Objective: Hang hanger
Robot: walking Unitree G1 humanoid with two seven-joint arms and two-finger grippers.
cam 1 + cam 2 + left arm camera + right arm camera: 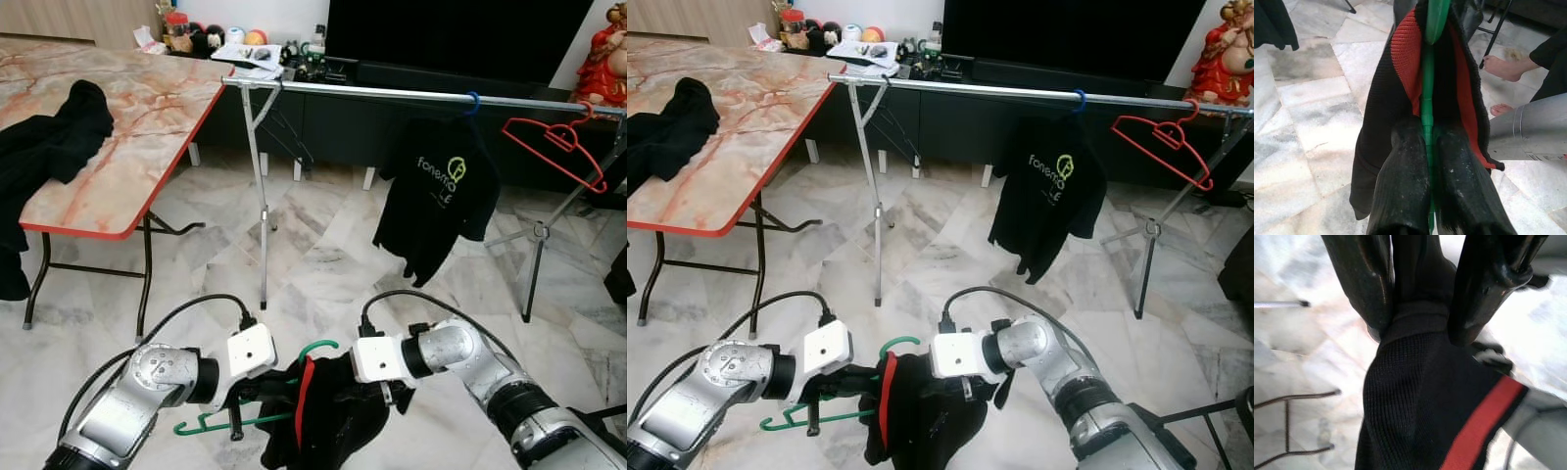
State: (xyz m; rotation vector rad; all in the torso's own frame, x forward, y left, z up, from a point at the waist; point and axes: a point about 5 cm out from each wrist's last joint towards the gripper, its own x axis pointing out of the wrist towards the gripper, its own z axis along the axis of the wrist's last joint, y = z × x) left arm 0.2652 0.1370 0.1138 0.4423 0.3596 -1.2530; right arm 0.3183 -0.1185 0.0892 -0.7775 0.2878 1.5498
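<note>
A green hanger (257, 411) carries a black garment with red trim (328, 411) low in front of me. My left gripper (1428, 134) is shut on the green hanger, its fingers pressed on the bar inside the collar. My right gripper (1418, 328) is open, its fingers apart on either side of the black garment. Ahead runs a silver clothes rail (392, 93) with a black printed T-shirt (441, 196) on a blue hanger and an empty red hanger (554, 142) at its right end.
A marble-topped folding table (127, 147) with dark clothes (54, 132) stands at the left. The rail's crossed legs (263, 196) rise from the marble floor ahead. A person's bare feet (1503, 68) are in the left wrist view. A dark TV unit lines the back wall.
</note>
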